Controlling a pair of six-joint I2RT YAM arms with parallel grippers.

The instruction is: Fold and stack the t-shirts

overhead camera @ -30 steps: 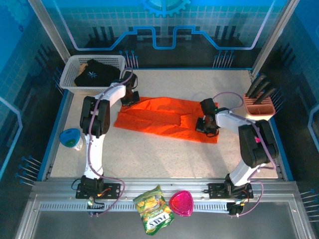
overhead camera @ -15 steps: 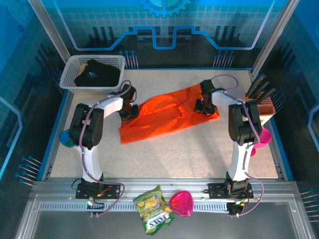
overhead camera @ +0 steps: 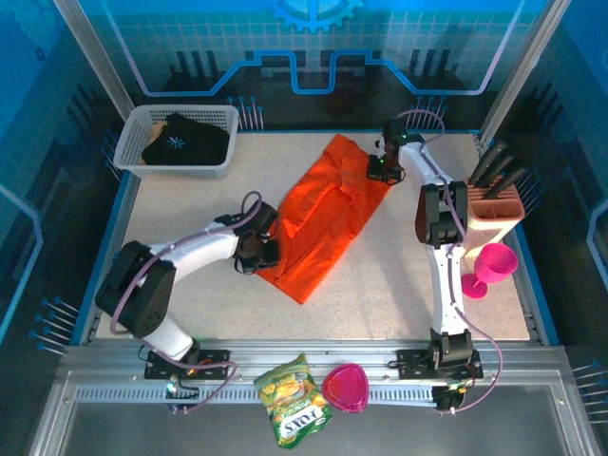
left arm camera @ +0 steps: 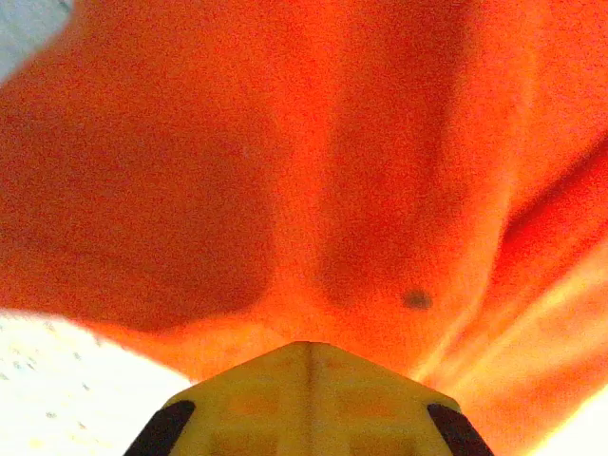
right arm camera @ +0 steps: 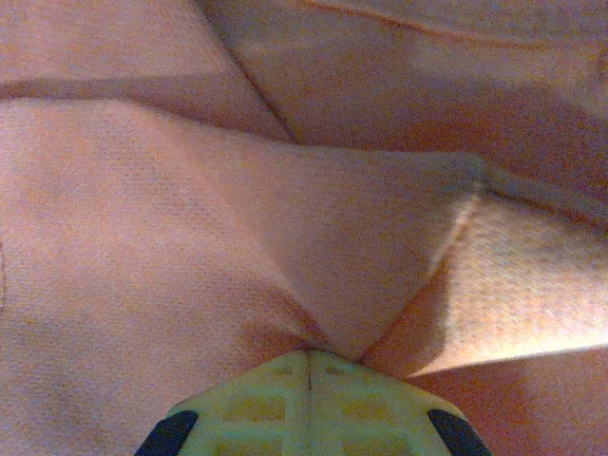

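So the orange t-shirt [overhead camera: 328, 214] is stretched out mid-table on a 1-to-7 o'clock diagonal, left gripper [overhead camera: 266, 253] clamped tight on its 8 o'clock edge and right gripper [overhead camera: 379, 169] pinching the 1 o'clock corner, while the black t-shirt [overhead camera: 179, 141] sits in the white basket [overhead camera: 161, 167] at 10 o'clock.

Upside-down white lettering on the snack bag [overhead camera: 293, 399] seems to read Lay's

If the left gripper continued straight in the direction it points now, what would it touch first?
The orange t-shirt. The left gripper has its fingers closed on the shirt's edge, and its wrist view shows orange cloth directly ahead, so it would probably push into more of it.
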